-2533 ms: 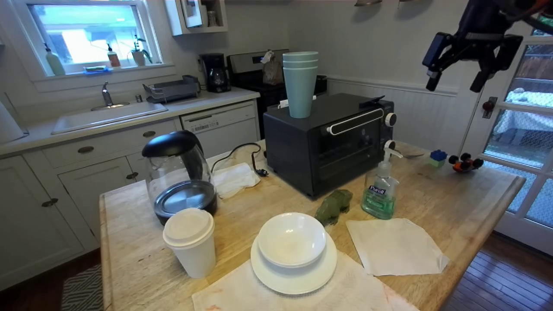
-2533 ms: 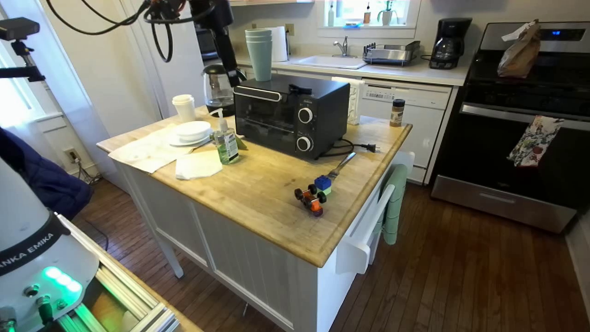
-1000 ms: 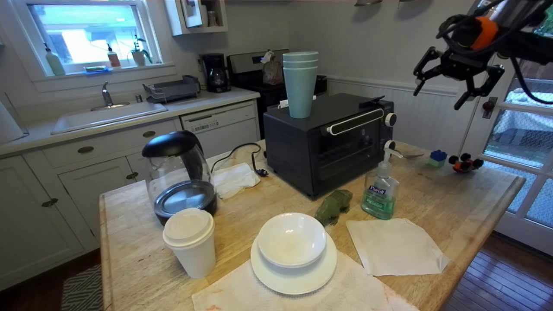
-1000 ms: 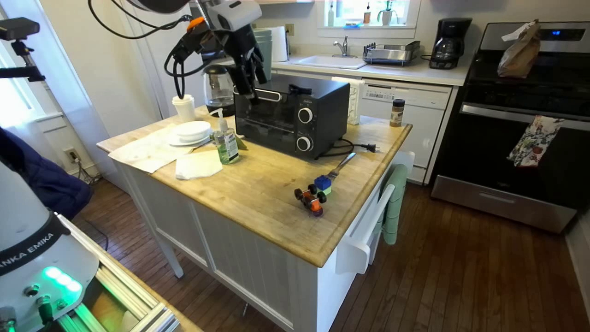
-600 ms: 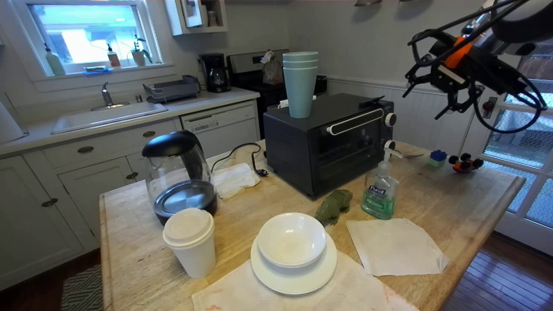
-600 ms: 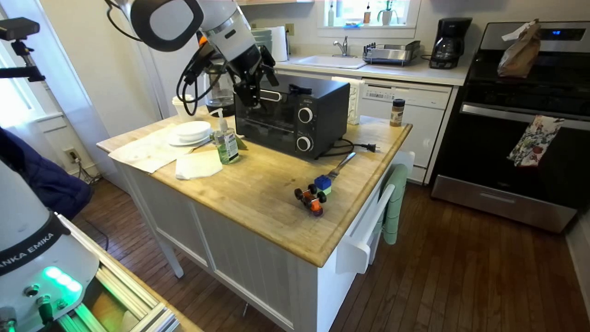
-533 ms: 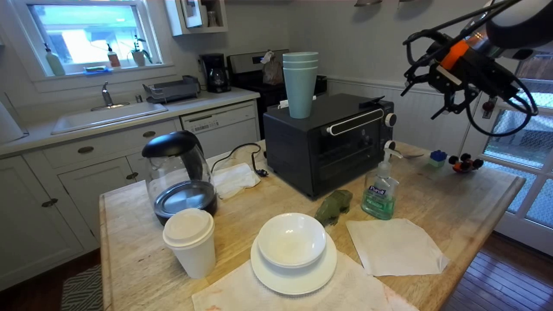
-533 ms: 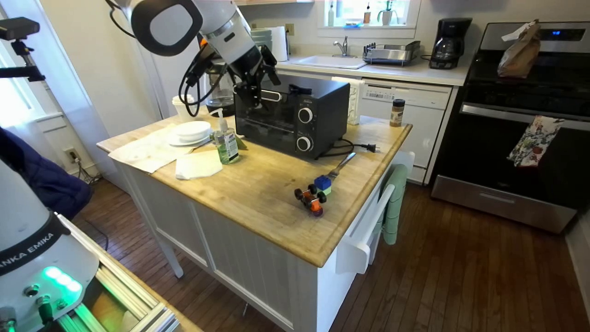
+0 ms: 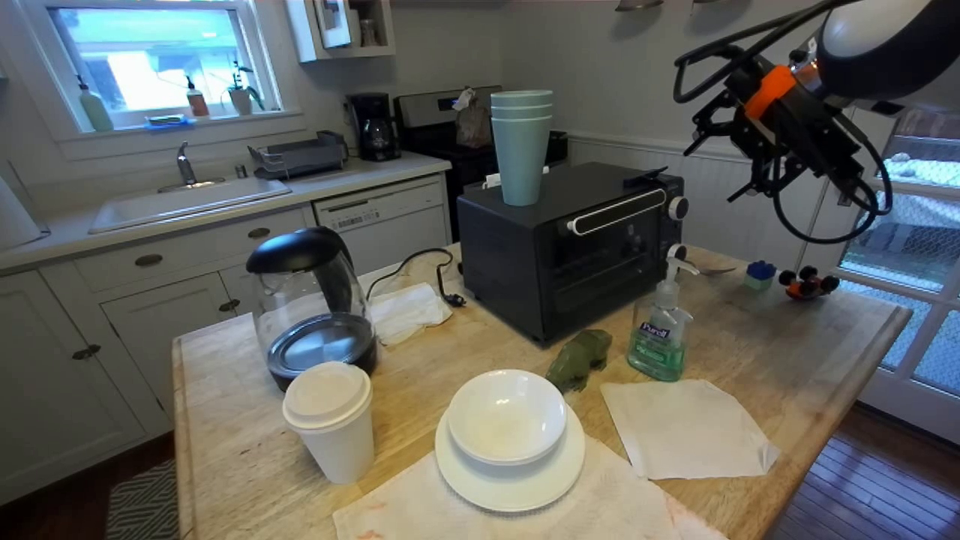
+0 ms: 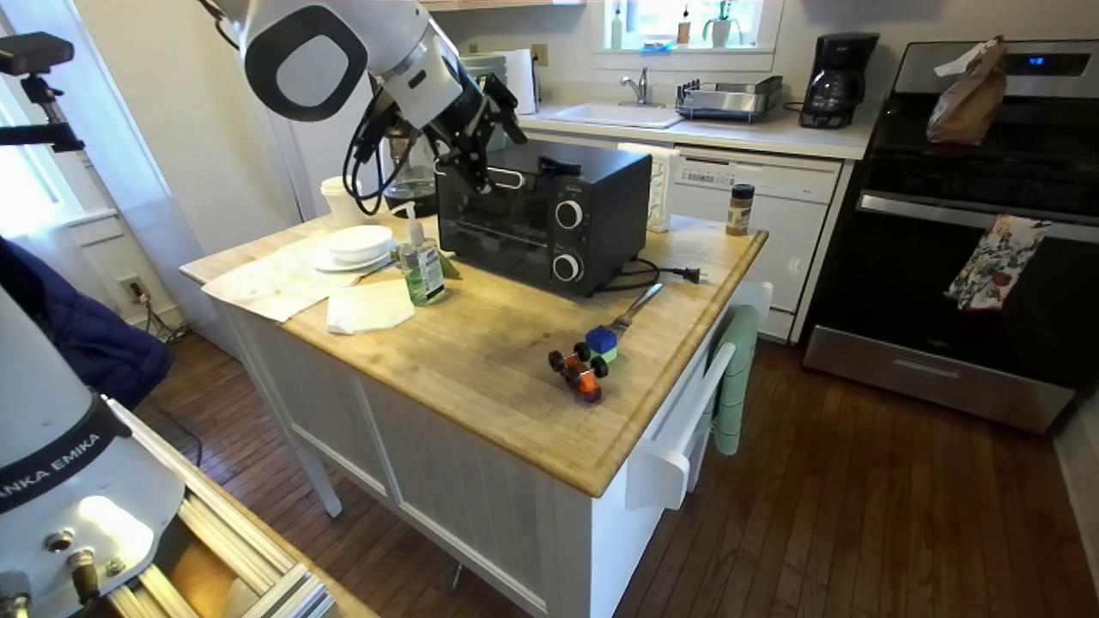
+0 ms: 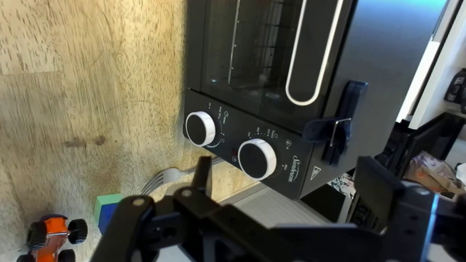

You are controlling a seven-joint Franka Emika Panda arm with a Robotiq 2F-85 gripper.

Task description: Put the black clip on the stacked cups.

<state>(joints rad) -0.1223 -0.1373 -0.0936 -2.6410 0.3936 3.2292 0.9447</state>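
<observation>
Wrist view has the gripper (image 11: 288,174) across the bottom of the frame, its jaws spread wide apart. Right of centre, the black clip (image 11: 344,129) lies on top of the toaster oven (image 11: 386,69), by its front edge. A fork (image 11: 171,175), a blue-and-green block (image 11: 105,211) and an orange toy car (image 11: 52,238) sit on the table (image 11: 91,91) toward the lower left. In an exterior view, the stacked cups (image 9: 523,154) stand upright on the toaster oven above the frame's centre, well apart from the black clip; the gripper hangs at upper right.
</observation>
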